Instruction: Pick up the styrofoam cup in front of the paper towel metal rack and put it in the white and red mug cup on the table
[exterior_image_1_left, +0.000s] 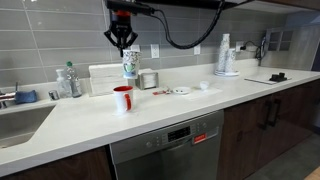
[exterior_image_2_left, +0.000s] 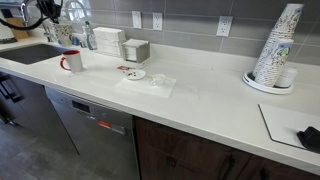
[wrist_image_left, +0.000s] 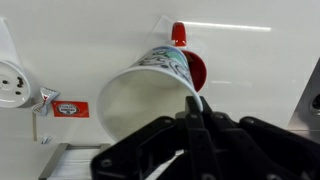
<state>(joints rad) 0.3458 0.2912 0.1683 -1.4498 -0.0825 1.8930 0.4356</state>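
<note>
My gripper (exterior_image_1_left: 122, 40) is shut on the rim of the styrofoam cup (exterior_image_1_left: 130, 65), a white tapered cup with greenish printing, and holds it in the air. The white mug with a red inside (exterior_image_1_left: 122, 98) stands on the counter just below the cup. In the other exterior view the mug (exterior_image_2_left: 72, 60) sits near the sink, and the gripper (exterior_image_2_left: 50, 13) is above it at the frame's top left. In the wrist view the fingers (wrist_image_left: 197, 100) pinch the cup's rim (wrist_image_left: 145, 90), and the mug (wrist_image_left: 192, 62) shows partly behind the cup.
A sink (exterior_image_1_left: 15, 120) lies beside the mug. A white napkin box (exterior_image_1_left: 103, 78), a metal tin (exterior_image_1_left: 148, 80) and bottles (exterior_image_1_left: 68, 80) stand by the wall. A small plate (exterior_image_2_left: 134, 73) lies further along. A tall stack of cups (exterior_image_2_left: 275, 50) stands at the far end.
</note>
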